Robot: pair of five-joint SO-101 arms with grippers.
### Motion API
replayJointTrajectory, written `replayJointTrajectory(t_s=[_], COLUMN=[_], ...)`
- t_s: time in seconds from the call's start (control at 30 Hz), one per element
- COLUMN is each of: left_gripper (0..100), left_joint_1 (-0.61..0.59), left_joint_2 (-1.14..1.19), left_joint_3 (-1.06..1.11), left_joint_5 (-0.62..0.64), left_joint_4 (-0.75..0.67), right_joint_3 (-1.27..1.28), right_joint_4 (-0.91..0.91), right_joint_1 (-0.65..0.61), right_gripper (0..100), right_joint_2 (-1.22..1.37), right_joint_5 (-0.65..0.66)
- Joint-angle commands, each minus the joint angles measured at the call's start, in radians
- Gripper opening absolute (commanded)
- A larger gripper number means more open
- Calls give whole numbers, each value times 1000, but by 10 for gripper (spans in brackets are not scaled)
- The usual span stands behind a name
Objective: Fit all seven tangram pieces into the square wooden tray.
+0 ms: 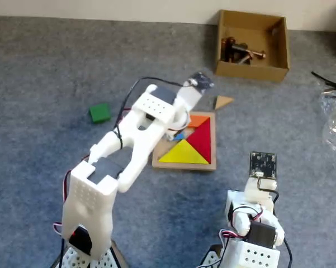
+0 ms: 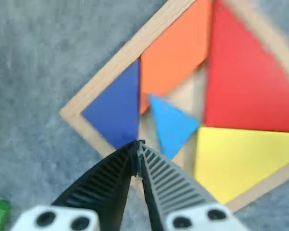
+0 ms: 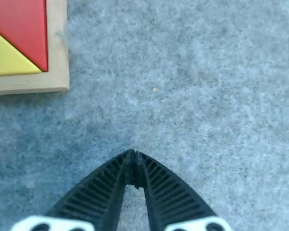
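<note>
We found the square wooden tray flat on the grey surface. It held five pieces:

- a red triangle and a yellow triangle, edge to edge
- an orange piece against the rim
- a dark blue triangle in one corner
- a small light blue triangle in the middle gap, with bare tray floor visible around it

Two pieces lay outside the tray. A green piece was well apart on the surface, and a tan triangle was near the tray's far corner.

A cardboard box beyond the tray held coppery metal items.

The left gripper was clenched and held nothing, its tips over the dark blue triangle's edge. The right gripper was likewise clenched and held nothing, over bare surface near a tray corner.
</note>
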Motion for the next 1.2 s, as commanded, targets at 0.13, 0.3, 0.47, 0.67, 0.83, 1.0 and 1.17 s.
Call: replayJointTrajectory(t_s=[0.13, 0.3, 0.47, 0.67, 0.83, 1.0, 1.17], left_gripper=[5, 5, 5, 5, 5, 5, 5], left_joint_1=[2, 48, 79, 82, 101, 105, 105], left_joint_2=[-68, -68, -54, 33, 12, -7, -7], left_joint_3=[-8, -8, -1, -7, -7, -7, -7], left_joint_5=[-3, -3, -3, -3, -3, -3, -3], left_joint_4=[-18, -20, -61, -95, -104, -104, -104], right_joint_3=[110, 110, 110, 110, 110, 110, 110], right_joint_4=[-30, -30, -30, -30, -30, -30, -30], right_joint_1=[13, 13, 13, 13, 13, 13, 13], right_gripper=[10, 10, 10, 10, 10, 10, 10], right_joint_2=[-10, -10, -10, -10, -10, -10, -10], right_joint_5=[-8, -8, -8, -8, -8, -8, -8])
